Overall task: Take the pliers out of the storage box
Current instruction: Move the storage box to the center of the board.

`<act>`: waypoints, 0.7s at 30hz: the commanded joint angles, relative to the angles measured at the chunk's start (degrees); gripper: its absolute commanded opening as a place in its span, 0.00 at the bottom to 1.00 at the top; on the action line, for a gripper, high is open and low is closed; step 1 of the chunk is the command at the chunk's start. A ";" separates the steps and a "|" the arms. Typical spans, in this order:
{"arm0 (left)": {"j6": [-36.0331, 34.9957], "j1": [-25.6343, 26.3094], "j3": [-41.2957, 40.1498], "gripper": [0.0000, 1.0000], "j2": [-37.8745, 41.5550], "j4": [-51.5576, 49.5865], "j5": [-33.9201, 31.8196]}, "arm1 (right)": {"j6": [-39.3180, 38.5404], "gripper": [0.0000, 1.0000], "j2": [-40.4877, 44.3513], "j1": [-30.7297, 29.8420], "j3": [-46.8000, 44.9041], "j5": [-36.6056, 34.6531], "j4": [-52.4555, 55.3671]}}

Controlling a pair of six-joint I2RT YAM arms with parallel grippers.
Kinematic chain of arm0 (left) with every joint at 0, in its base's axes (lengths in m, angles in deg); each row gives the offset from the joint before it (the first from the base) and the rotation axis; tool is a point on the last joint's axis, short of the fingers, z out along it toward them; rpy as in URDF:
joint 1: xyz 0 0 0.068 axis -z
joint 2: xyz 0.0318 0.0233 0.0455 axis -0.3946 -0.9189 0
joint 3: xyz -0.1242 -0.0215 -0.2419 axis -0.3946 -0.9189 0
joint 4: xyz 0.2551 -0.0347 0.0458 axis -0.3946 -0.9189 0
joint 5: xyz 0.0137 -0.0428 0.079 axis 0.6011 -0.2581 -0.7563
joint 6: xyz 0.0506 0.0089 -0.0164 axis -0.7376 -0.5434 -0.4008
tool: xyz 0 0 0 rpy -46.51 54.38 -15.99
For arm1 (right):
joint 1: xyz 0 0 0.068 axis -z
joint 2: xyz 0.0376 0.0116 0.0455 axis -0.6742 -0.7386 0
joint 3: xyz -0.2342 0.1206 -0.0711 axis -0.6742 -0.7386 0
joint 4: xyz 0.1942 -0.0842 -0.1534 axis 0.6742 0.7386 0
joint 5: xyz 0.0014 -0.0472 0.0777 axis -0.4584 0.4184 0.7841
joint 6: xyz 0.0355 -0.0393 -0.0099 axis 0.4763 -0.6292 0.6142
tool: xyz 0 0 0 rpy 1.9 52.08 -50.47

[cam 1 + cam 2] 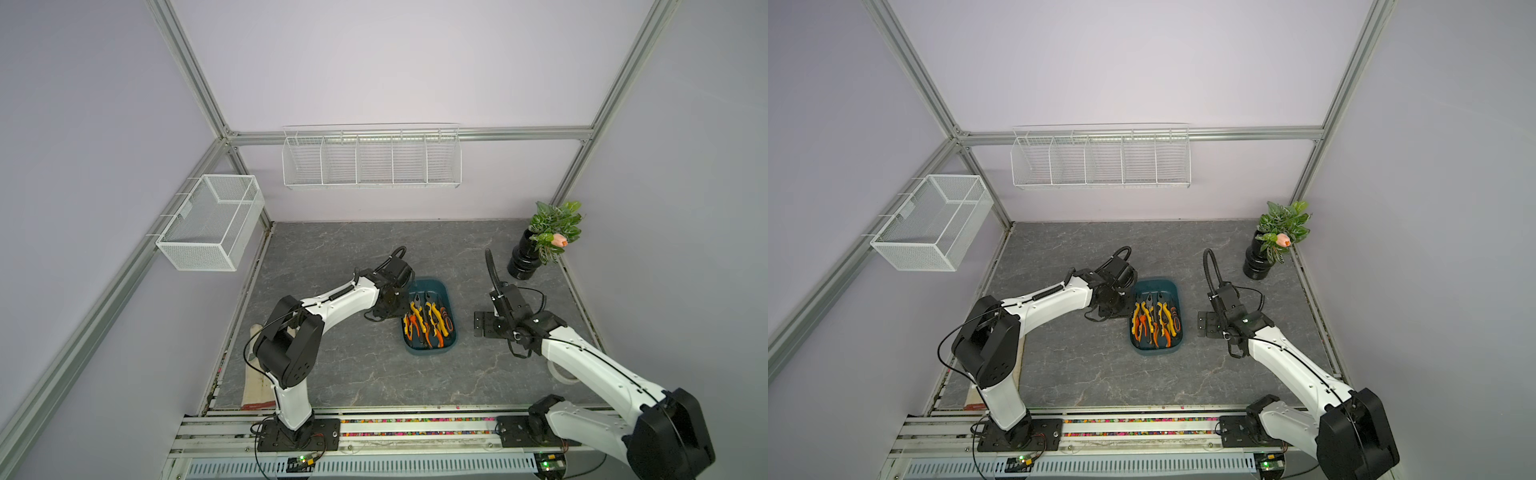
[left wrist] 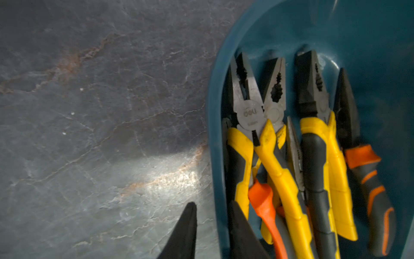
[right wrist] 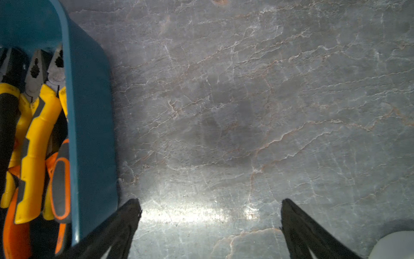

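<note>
Slate tabletop (image 1: 332,374), lilac walls (image 1: 395,62); left tool (image 2: 212,202) pinches storage box (image 2: 212,134); right tool (image 3: 210,199) wide.

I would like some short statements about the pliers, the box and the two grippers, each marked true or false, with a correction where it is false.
1. All visible pliers lie inside the teal storage box. True.
2. The right gripper holds a pair of pliers. False: it is wide open and empty, over the bare table beside the box.
3. The left gripper straddles the box's wall, one finger inside and one outside. True.
4. The potted plant stands next to the left arm's base. False: it stands in the table's far corner, on the right arm's side.
</note>
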State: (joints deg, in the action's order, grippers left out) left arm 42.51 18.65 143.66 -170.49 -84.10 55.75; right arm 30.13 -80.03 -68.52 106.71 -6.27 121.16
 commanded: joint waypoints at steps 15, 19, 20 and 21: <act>-4.95 -4.14 3.80 0.00 -0.14 -7.61 -5.11 | 0.69 0.97 -0.69 -0.01 -2.21 0.73 -2.58; -7.87 -8.46 3.42 0.00 2.69 -9.55 -5.37 | -0.18 0.95 -3.18 -0.49 -1.16 0.50 -1.78; -8.71 -9.27 3.38 0.00 3.20 -9.97 -5.39 | -0.25 0.94 -3.84 -0.63 -0.86 0.50 -1.71; -9.31 -9.94 3.41 0.00 3.57 -10.38 -5.36 | -0.01 0.94 -4.29 -0.83 -0.53 0.55 -1.56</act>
State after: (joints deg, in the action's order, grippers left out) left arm 36.02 11.83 146.00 -170.84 -90.56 54.74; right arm 30.24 -82.96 -68.70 105.49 -5.81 119.30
